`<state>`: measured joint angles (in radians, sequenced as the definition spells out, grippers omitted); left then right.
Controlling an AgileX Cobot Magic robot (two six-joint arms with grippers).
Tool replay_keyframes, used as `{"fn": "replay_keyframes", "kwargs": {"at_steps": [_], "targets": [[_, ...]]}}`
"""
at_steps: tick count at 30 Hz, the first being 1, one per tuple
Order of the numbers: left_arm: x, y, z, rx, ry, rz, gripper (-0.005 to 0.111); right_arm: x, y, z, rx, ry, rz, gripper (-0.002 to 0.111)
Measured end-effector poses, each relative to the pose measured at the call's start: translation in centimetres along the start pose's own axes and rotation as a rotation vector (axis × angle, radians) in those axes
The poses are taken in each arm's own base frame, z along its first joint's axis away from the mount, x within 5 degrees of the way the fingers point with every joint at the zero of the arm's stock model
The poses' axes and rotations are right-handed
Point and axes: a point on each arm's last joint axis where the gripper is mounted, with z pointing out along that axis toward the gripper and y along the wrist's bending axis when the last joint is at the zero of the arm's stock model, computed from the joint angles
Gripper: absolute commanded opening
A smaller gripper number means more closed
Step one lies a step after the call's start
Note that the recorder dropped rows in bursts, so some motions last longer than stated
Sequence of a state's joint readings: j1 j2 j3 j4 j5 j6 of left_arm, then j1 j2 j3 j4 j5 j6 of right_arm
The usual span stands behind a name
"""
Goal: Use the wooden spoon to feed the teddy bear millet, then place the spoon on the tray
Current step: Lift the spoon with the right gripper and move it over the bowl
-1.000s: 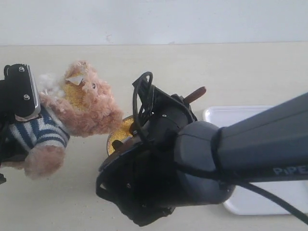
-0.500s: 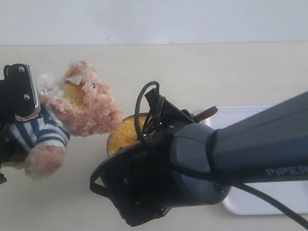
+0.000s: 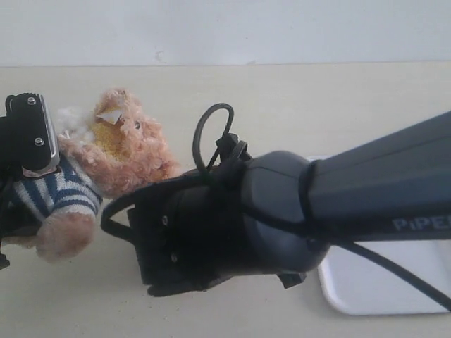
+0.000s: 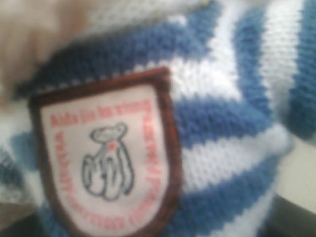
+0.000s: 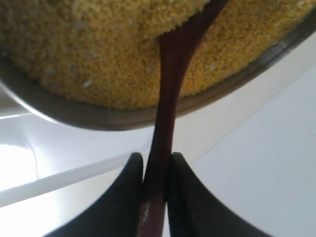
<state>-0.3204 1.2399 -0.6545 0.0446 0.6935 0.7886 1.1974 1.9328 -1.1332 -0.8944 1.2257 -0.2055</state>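
Logging a pale beige table (image 3: 317,105) under a plain white wall (image 3: 225,32), with the white tray (image 3: 366,296) flat at its right side, partly hidden by my right arm (image 3: 373,204). Right tool (image 5: 155,162) is pinched narrow on the wooden spoon (image 5: 170,74) handle, the spoon's tip buried in the millet (image 5: 98,44) in the metal bowl (image 5: 74,114). Teddy bear (image 3: 127,151) is held at the left in my left tool (image 3: 28,141); its striped shirt fills that wrist view, so I cannot tell how that tool stands.
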Motion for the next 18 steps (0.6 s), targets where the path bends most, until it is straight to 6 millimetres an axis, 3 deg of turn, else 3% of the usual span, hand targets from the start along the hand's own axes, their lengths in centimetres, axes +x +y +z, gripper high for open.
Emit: {"fn": "replay_keyframes", "kwargs": {"at_steps": [10,18], "targets": [[0.0,0.0,0.0,0.005,-0.005,-0.009,0.004,0.5,-1.3,0.2,-0.168,-0.054,0.157,0.0],[0.0,0.0,0.0,0.005,-0.005,-0.009,0.004,0.8,-1.8,-0.4,-0.188,-0.087,0.185,0.0]]}}
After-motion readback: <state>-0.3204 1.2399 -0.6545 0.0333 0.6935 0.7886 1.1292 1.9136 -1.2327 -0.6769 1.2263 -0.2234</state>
